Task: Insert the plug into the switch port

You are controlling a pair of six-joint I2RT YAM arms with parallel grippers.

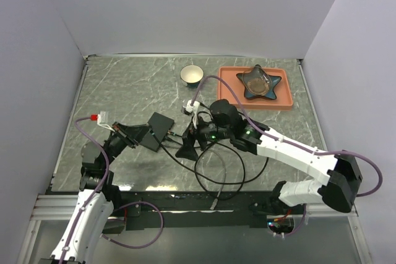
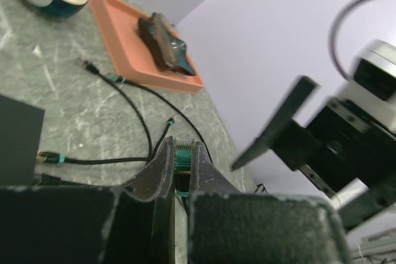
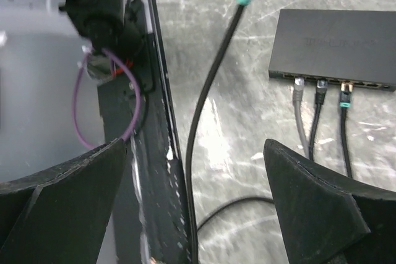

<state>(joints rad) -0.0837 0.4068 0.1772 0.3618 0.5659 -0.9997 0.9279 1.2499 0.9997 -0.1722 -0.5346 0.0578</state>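
On your left, the left gripper (image 2: 184, 148) is pressed together on the plug (image 2: 184, 154). It pinches the plug by its sides, with the clear tip and green boot poking out past the fingertips. The plug appears to be held up off the table (image 1: 260, 153), near the switch (image 1: 159, 129) and not yet in a port.

Treat the plug as small, light, hard and rather slick, with a latch tab that could snap. Its cord (image 3: 213, 72) looks springy and will likely tug it sideways. Keep your hold on the body behind the tip so the front stays free.

The switch looks light too and may slide when you push. Three leads (image 3: 318, 109) already sit in its front face.

On your right, the right gripper (image 3: 193, 153) is spread wide and holds nothing, facing those ports.
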